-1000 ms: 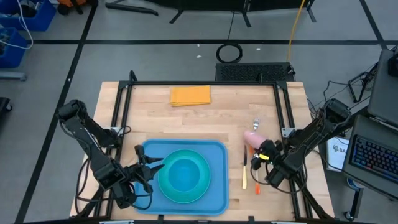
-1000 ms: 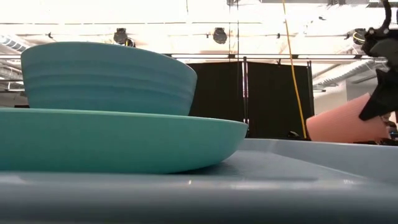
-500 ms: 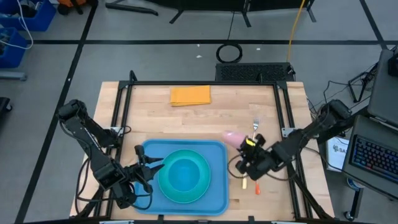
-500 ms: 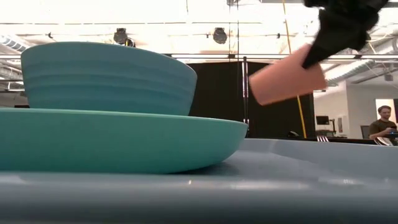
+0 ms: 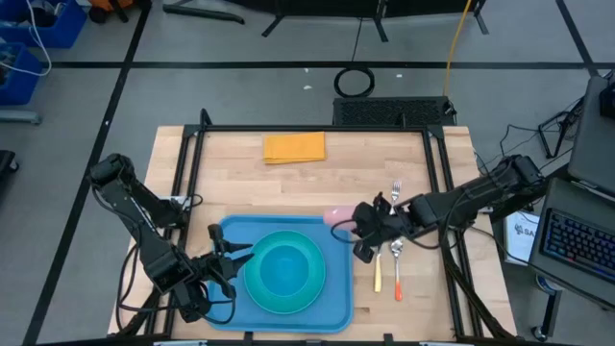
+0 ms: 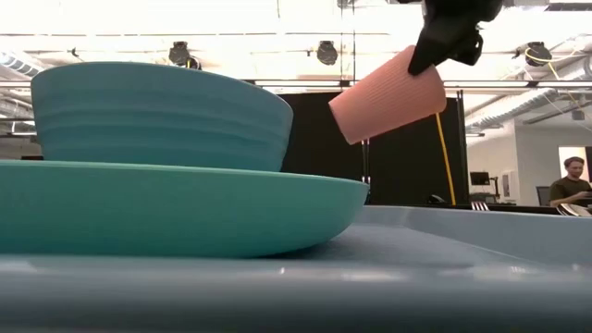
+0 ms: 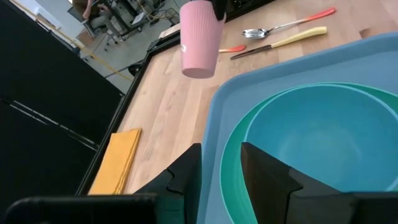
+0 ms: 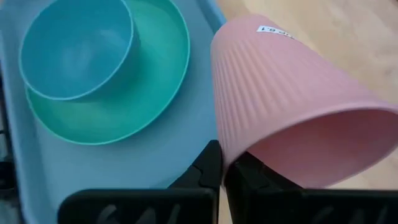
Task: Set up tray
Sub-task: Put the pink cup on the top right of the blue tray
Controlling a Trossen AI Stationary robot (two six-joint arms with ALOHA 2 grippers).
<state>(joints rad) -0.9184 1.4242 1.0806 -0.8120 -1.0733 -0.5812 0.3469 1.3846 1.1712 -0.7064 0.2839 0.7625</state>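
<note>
Cup placement is the step we judge to be in hand, and it turns on one relation: the pink ribbed cup (image 5: 338, 215) hangs in the air right at the tray's (image 5: 332, 308) far right corner, with the bare blue floor of that corner lying just below and slightly toward the near-left of it. The tray itself lies on the counter (image 5: 240, 183) against its near edge, long axis running left to right, and a turquoise plate (image 5: 306, 293) with a bowl (image 5: 282, 268) in it fills the middle, so free floor is left mainly along the right rim and the corners.

Our right gripper (image 5: 363, 227) is by far the nearer one. Its jaws are clenched on the cup's rim wall, as the right wrist view shows, and the cup is tilted, base toward the tray and mouth back toward the wrist; in the low view it slants well above the tray floor. The right arm reaches in from the counter's right edge, stretched nearly level over the cutlery (image 5: 394, 252) lying beside the tray's right rim.

Our left gripper (image 5: 233, 259) hangs well above the tray's left side, part open; it does not grip the rim.

We expect the cup needs righting and lowering, clear of the plate's edge.
</note>
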